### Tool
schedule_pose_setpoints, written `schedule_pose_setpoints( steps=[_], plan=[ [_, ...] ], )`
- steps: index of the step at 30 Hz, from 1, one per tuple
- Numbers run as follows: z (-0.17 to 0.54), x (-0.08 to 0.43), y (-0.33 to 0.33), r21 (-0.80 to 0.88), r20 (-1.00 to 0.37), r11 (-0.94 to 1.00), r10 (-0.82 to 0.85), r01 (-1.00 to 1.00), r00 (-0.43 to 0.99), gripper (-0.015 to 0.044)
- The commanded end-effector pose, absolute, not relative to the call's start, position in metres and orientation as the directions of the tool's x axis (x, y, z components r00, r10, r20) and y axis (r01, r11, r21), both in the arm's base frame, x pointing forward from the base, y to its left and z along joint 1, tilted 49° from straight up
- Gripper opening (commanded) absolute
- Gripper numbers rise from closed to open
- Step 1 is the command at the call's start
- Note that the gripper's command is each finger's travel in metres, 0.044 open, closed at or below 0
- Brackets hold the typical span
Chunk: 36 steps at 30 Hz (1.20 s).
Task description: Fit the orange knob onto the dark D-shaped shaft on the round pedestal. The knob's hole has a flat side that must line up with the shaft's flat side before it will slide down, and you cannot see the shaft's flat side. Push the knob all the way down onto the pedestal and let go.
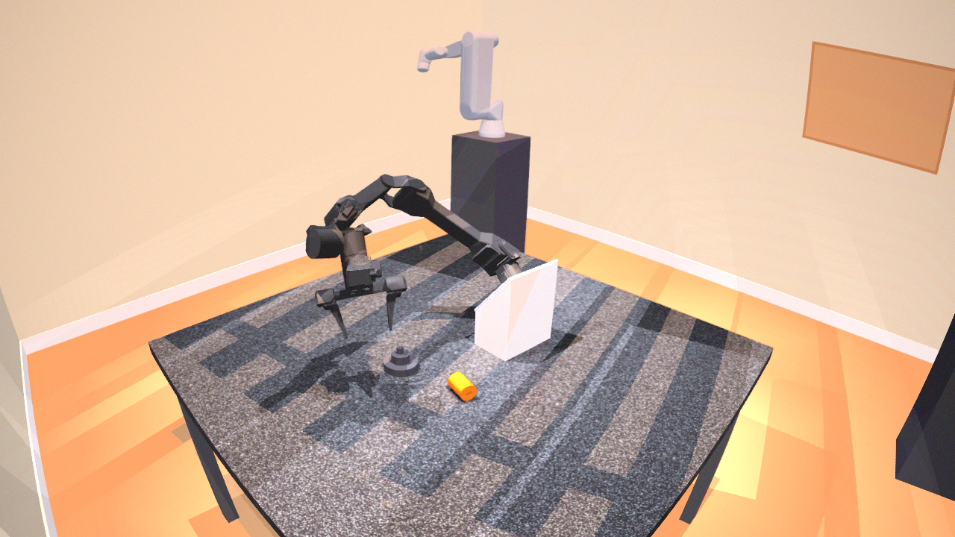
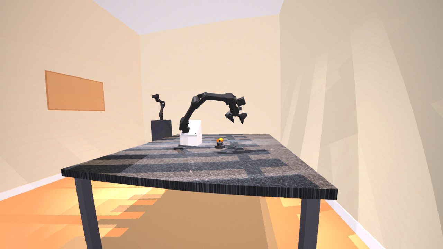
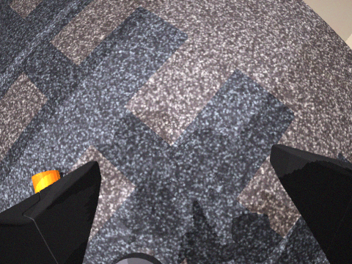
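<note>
Gripper (image 1: 368,333) (image 2: 237,122) (image 3: 189,161) is hanging above the tabletop (image 1: 567,427) (image 2: 198,168) (image 3: 154,84), fingers spread wide w/ nothing btwn them, tips pointing down. I'm seeing the arm (image 1: 447,217) (image 2: 213,96) arching over from beside the white angled block (image 1: 530,317) (image 2: 190,139). Orange knob (image 1: 462,386) (image 2: 219,139) (image 3: 45,180) is lying on its side on the tabletop, near the round pedestal (image 1: 401,365) (image 2: 219,146) (image 3: 138,261) but apart from it, so it's not sitting on the dark shaft (image 1: 400,350), which is standing upright atop the pedestal. In the ext. view the knob is showing behind the pedestal's top, so I'm relying on the top view for the gap. Wrist cam is catching only part of the knob past one finger, plus a sliver of the pedestal at the bottom edge. I'm not making out the shaft's flat side.
</note>
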State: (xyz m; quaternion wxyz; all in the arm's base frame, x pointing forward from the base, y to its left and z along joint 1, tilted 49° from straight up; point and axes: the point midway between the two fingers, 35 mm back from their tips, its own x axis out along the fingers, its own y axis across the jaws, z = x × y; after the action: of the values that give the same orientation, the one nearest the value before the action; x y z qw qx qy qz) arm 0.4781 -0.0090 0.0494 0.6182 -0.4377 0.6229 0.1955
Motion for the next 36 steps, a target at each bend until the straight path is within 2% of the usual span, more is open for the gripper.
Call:
schedule_pose_setpoints(
  steps=[1,6,11,20,23,32,36],
  plan=[
    [0.023,0.44,0.044,-0.217,-0.927,0.512,-0.375,-0.831,0.01,0.044],
    [0.001,0.382,0.1,-0.165,-0.841,0.445,-0.53,-0.88,-0.111,0.044],
    [-0.005,0.324,0.141,-0.172,-0.685,0.329,-0.717,-0.929,-0.127,0.044],
    [-0.005,0.321,0.143,-0.173,-0.675,0.32,-0.727,-0.931,-0.124,0.044],
    [-0.021,0.324,0.128,-0.173,-0.677,0.32,-0.726,-0.932,-0.123,0.044],
    [-0.1,0.312,0.025,-0.177,-0.671,0.319,-0.731,-0.931,-0.122,0.044],
    [-0.105,0.309,0.017,-0.178,-0.67,0.319,-0.732,-0.931,-0.123,0.044]
  ],
)
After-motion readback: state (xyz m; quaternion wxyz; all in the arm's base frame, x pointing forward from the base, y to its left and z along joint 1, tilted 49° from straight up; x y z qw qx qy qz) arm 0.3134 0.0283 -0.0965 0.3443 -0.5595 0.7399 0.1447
